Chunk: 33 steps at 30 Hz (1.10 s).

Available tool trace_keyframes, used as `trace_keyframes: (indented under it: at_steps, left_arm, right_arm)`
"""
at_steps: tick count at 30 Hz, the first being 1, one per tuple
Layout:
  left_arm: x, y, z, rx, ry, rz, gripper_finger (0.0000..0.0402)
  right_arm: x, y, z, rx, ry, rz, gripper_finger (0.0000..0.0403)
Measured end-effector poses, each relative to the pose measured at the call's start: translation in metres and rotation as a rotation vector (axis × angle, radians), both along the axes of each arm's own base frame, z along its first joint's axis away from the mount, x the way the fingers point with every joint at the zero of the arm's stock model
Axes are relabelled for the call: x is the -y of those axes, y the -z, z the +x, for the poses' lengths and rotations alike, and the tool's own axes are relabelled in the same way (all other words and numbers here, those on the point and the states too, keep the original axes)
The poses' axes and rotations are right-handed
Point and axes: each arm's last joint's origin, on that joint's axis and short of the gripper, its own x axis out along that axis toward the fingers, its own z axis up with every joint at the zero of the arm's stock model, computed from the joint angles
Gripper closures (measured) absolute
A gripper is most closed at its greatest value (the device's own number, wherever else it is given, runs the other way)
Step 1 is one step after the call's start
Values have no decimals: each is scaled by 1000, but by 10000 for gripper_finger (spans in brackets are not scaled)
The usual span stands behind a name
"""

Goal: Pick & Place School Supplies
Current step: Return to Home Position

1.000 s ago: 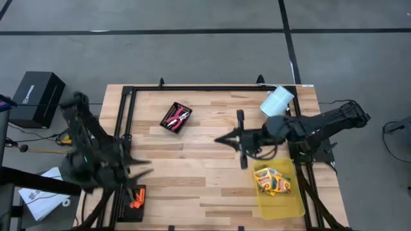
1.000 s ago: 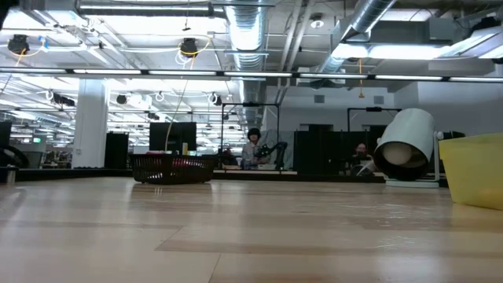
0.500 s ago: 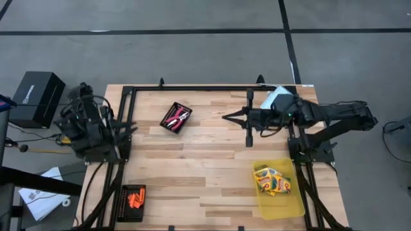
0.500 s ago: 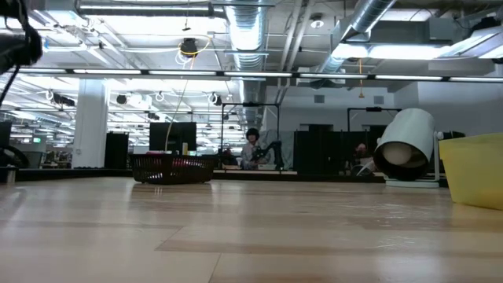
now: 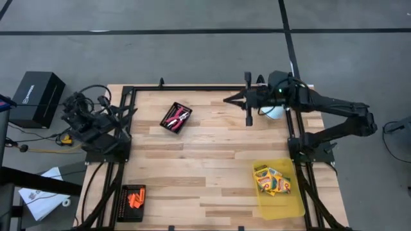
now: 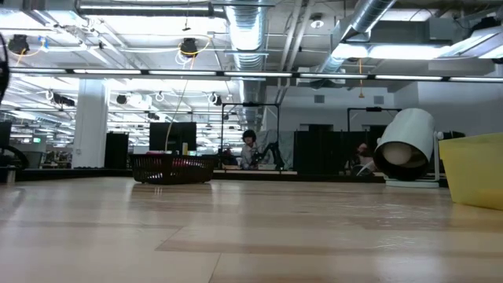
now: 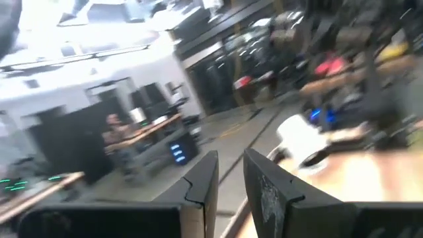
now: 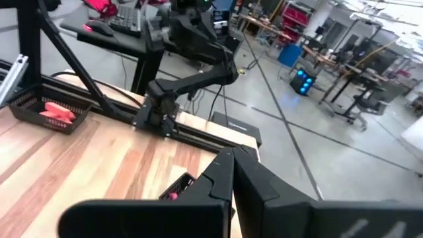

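Hovering over the far side of the table (image 5: 212,160), my right gripper (image 8: 229,157) points across the boards toward my left arm. Its two fingers meet tip to tip with nothing between them. The right arm reaches in from its base at the right edge, with its elbow out beyond the table. A white lamp stands partly under its wrist, near the far right corner. My left gripper (image 7: 231,162) sits folded back at the left edge, beside the black frame rail. A narrow slit shows between its fingers, and they carry nothing.

The school supplies all lie in containers. The red-handled scissors (image 5: 174,117) rest in a black mesh tray (image 5: 185,106) on the far half of the table, between my two grippers and apart from both. The orange erasers (image 5: 135,199) sit in another black tray (image 5: 123,205) at the near left corner, well away from either gripper. The yellow crayon boxes (image 5: 273,181) are piled in the translucent yellow bin (image 5: 286,205) at the near right, just beside my right arm's base.

From table height, the mesh tray with the scissors stands far off across the bare wood, and the lamp and one wall of the bin stand at the right. A person (image 6: 249,146) sits in the room beyond. A black box (image 5: 37,97) stands off the table's left side.
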Motion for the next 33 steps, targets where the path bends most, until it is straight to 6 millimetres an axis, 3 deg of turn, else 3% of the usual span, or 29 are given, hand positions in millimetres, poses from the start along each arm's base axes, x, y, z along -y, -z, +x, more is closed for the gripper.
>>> trace_keyframes:
  at_steps: [6,10,17,27,30,33]
  left_arm:
    - [-14,27,0,-54,-181,58,335]
    - [-22,41,-5,-3,-261,-24,335]
    - [-37,41,-29,140,-219,-232,335]
    - [-29,52,-23,91,-137,-255,385]
    - [-29,52,-23,93,-151,-254,397]
    - [-29,54,-23,90,-152,-250,397]
  right_arm:
    - [29,2,-4,-2,-5,19,403]
    - [40,5,-10,-37,-4,42,403]
    - [50,17,-22,-154,-146,153,403]
    - [65,23,-45,-202,-270,215,403]
    - [67,31,-52,-243,-344,267,403]
    - [68,54,-52,-253,-439,319,403]
